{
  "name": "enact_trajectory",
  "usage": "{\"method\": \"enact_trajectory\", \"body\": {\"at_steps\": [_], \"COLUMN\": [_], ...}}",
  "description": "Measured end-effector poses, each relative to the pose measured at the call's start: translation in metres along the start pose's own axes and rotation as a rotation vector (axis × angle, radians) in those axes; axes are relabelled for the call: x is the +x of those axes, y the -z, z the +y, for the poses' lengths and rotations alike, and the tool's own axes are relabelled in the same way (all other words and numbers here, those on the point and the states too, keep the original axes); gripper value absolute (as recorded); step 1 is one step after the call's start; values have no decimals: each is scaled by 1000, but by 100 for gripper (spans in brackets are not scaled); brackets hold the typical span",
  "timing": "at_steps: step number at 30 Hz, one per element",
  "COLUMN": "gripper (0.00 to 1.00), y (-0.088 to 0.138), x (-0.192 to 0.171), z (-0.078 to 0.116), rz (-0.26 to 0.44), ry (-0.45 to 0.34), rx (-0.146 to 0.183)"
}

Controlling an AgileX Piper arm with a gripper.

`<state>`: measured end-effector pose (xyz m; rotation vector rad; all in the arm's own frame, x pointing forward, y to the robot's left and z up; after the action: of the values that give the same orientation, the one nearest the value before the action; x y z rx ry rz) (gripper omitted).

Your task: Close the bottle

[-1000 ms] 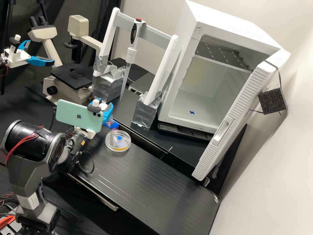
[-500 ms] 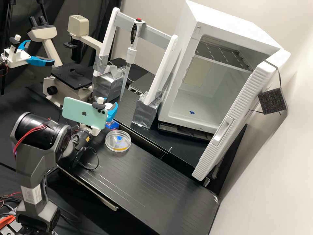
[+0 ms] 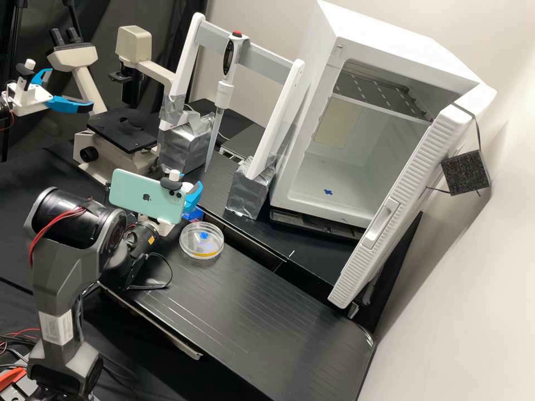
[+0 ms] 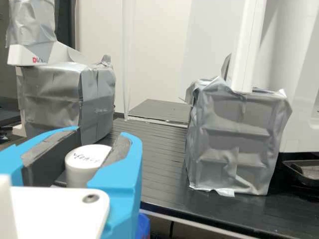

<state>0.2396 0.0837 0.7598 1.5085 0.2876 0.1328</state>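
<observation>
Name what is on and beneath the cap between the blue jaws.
The cap has dark handwriting on top. A jaw and a white plate hide what is directly beneath; something blue shows lower down.

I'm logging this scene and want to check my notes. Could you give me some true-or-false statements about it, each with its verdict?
1. The gripper has a white cap between its fingers. True.
2. The white cabinet's door is closed. False: the door stands open.
3. A clear round dish sits on the black bench. True.
4. The pipette lies flat on the bench. False: the pipette hangs tip down at the crossbar.
</observation>
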Motion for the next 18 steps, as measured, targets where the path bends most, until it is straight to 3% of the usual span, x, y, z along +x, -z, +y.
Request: {"method": "enact_trajectory", "body": {"at_steps": [18], "gripper": [0], "y": [-3], "x": [-8], "z": [-3], "rz": [0], "ry": [5], "rx": [-5]}}
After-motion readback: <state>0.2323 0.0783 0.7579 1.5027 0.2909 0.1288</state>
